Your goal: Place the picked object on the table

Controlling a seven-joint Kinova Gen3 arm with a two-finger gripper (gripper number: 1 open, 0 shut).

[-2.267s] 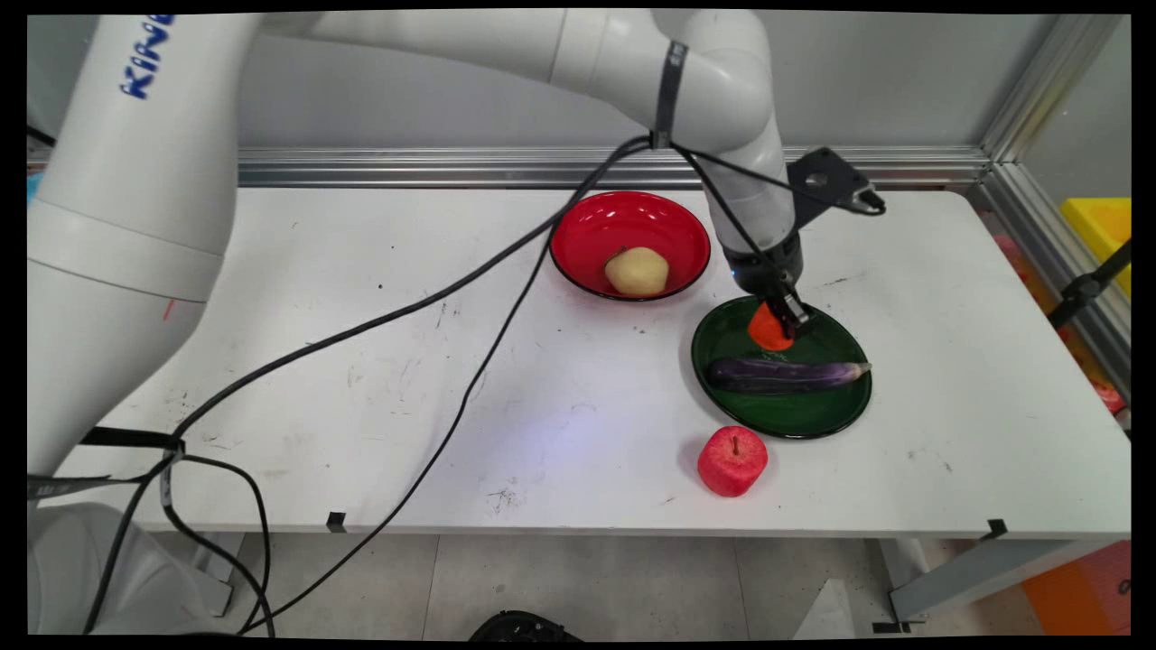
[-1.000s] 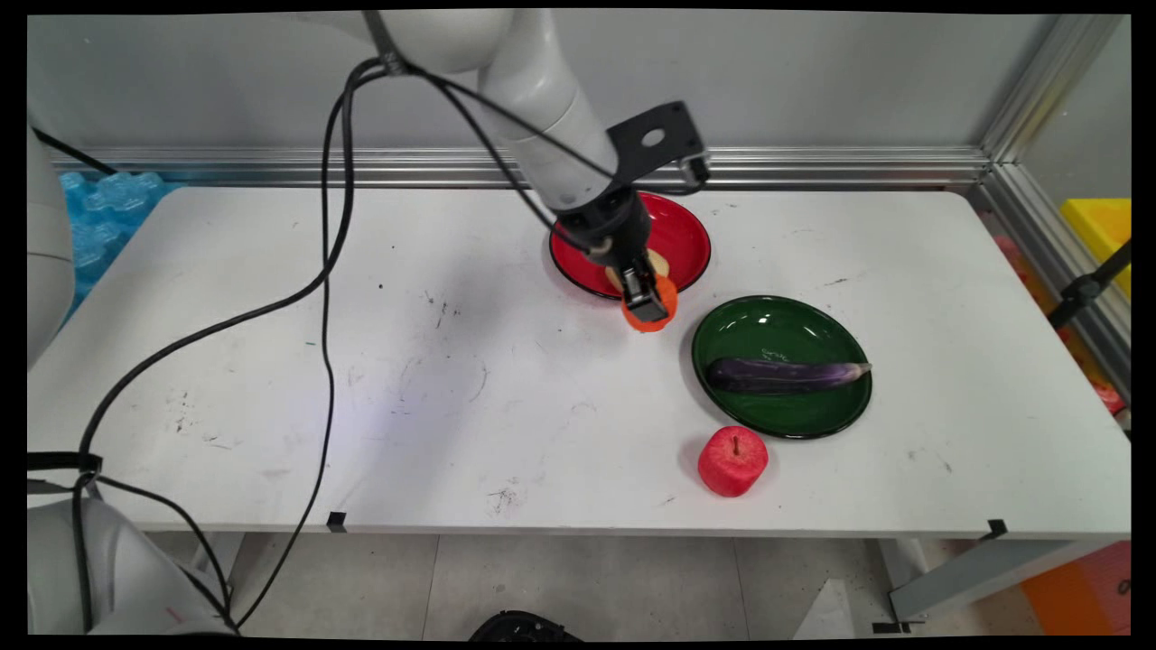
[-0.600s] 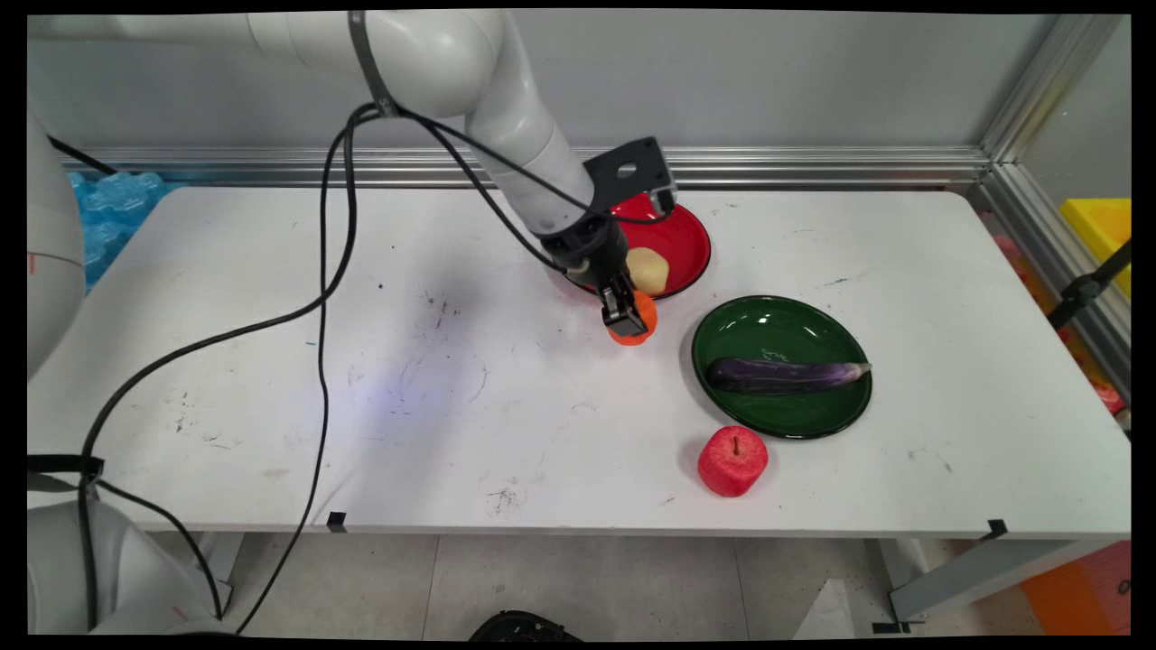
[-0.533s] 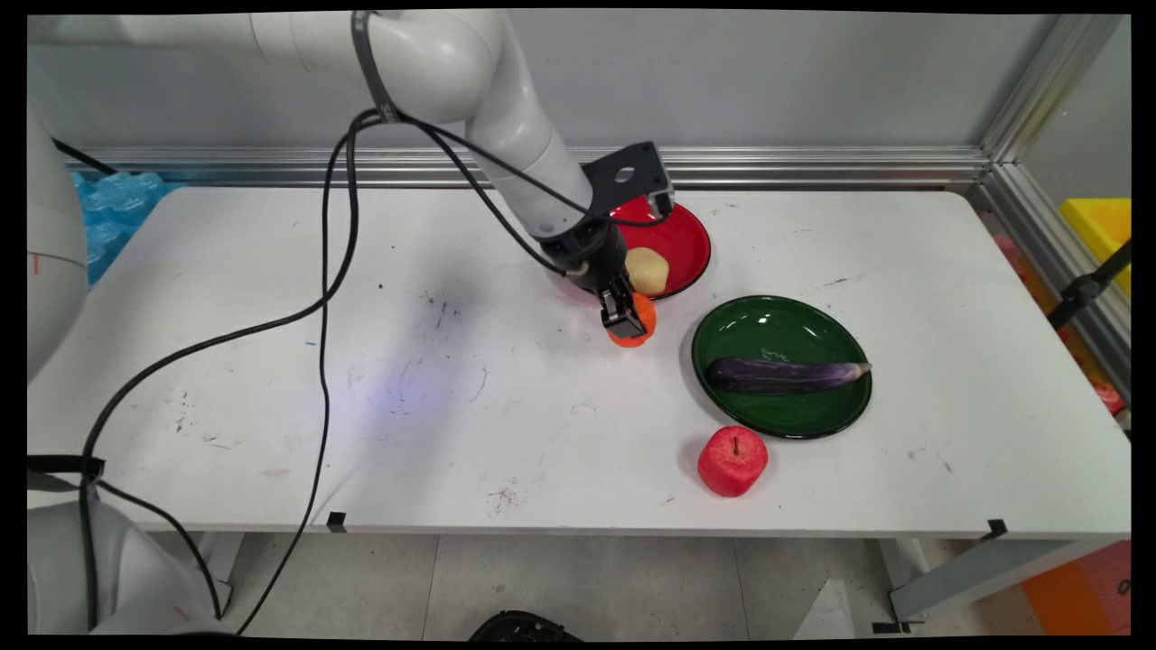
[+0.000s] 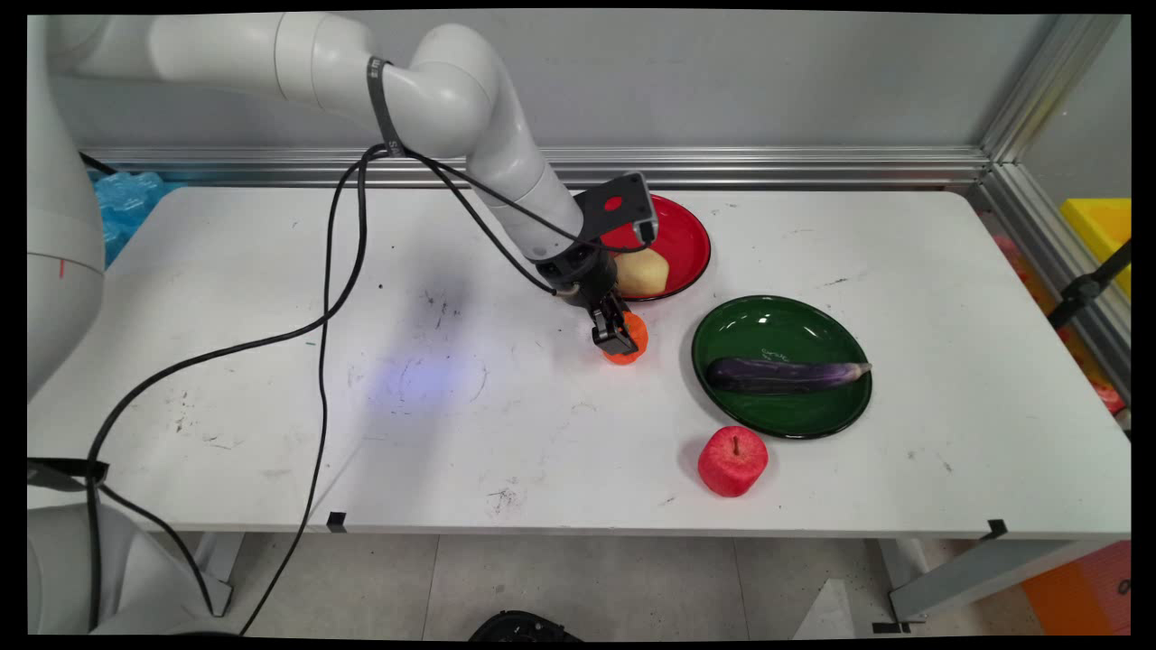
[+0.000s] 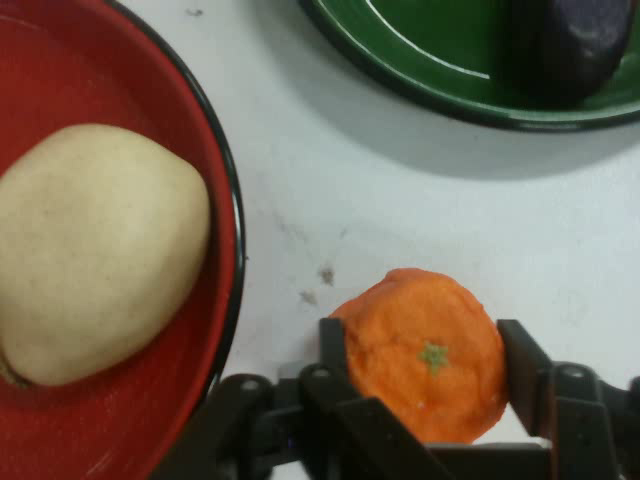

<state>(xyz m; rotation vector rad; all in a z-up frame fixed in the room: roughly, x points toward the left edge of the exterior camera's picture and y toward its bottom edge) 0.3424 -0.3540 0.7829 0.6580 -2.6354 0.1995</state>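
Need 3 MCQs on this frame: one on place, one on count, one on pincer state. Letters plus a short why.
1. Where is the eggplant?
A. on the green plate
B. in the red bowl
C. on the bare table

2. How many fruits or vegetables are in view?
A. two
B. three
C. four

3. What is the pincer doing?
A. hanging open above the apple
B. shut on the orange
C. gripping the bowl's rim

Key: 1 A, it lies across the green plate. 2 C: eggplant, orange, red apple, pale fruit in the red bowl. 3 B, a finger presses each side of the orange.
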